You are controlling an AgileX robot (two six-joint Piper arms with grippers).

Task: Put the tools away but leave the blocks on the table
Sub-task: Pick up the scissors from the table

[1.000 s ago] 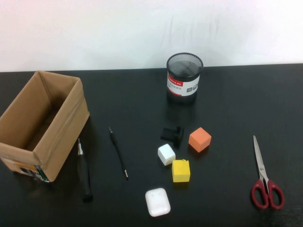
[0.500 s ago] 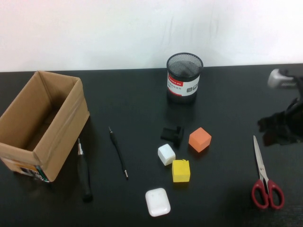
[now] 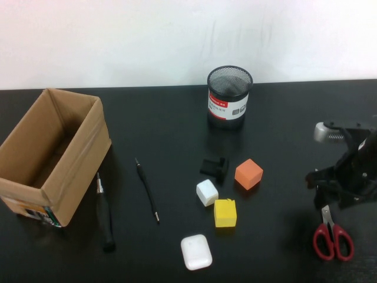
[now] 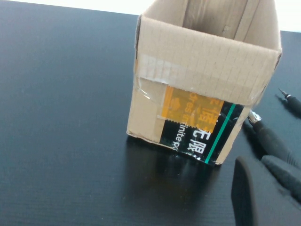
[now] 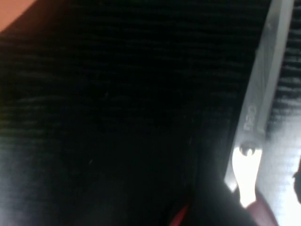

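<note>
The red-handled scissors lie at the table's right front; their steel blade runs down the right side of the right wrist view. My right gripper hangs low over the blades, open, with a finger on each side. The thin black rod and the black-handled screwdriver lie left of centre, the screwdriver beside the cardboard box. The orange block, white block and yellow block sit mid-table. My left gripper shows only in its wrist view, well above the table near the box corner, shut and empty.
A black mesh cup stands at the back centre. A small black clip lies beside the orange block. A white rounded case rests near the front edge. The open-topped box stands at the left edge.
My right arm came into view from the right and dropped over the scissors' blades, and its gripper opened. Nothing on the table moved.
</note>
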